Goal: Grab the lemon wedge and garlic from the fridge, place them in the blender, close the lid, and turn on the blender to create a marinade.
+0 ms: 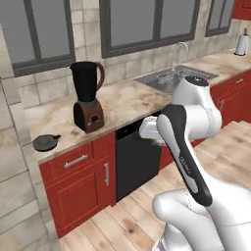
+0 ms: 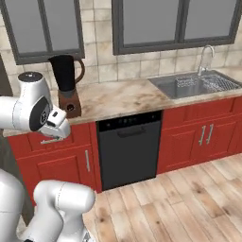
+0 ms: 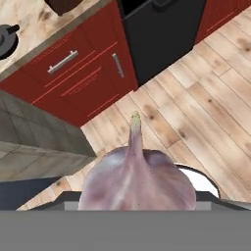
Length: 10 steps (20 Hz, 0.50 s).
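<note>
The lid lies flat at the left end of the surface, well apart from the jar. Right of it stands the blender, open-topped, handle turned toward the sink. The garlic sits pinched in the tool, tip pointing away from the hand, out over the wooden floor in front of the red cabinets. The jar mouth lies up and ahead of the tool; nothing seems to block the way.

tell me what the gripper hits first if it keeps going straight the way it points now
Probably the wooden floor in front of the red cabinet. The hand view looks down past the held garlic at bare planks, though depth is unclear.
</note>
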### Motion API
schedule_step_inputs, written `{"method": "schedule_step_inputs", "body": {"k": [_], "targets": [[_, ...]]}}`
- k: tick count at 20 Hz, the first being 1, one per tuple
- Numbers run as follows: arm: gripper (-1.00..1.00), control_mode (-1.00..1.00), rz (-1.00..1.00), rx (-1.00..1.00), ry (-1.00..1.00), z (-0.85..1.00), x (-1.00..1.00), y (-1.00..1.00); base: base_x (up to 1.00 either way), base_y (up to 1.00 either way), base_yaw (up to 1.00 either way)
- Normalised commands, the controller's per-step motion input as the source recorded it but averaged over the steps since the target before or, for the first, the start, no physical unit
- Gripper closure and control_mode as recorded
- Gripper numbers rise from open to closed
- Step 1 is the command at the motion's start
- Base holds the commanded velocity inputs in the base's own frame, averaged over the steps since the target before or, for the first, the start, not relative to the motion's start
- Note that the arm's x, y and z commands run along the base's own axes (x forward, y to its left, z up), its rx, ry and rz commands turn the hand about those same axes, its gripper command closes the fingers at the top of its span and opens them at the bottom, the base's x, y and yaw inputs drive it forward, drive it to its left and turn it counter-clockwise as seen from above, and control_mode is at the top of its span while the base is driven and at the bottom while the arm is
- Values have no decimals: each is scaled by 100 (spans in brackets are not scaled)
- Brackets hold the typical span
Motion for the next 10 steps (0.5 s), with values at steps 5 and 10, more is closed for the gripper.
{"method": "schedule_step_inputs", "body": {"k": [5,10], "targets": [[100,100,0,0,0,0,0,0,100,-47,44],[100,100,0,0,0,0,0,0,100,-22,60]]}}
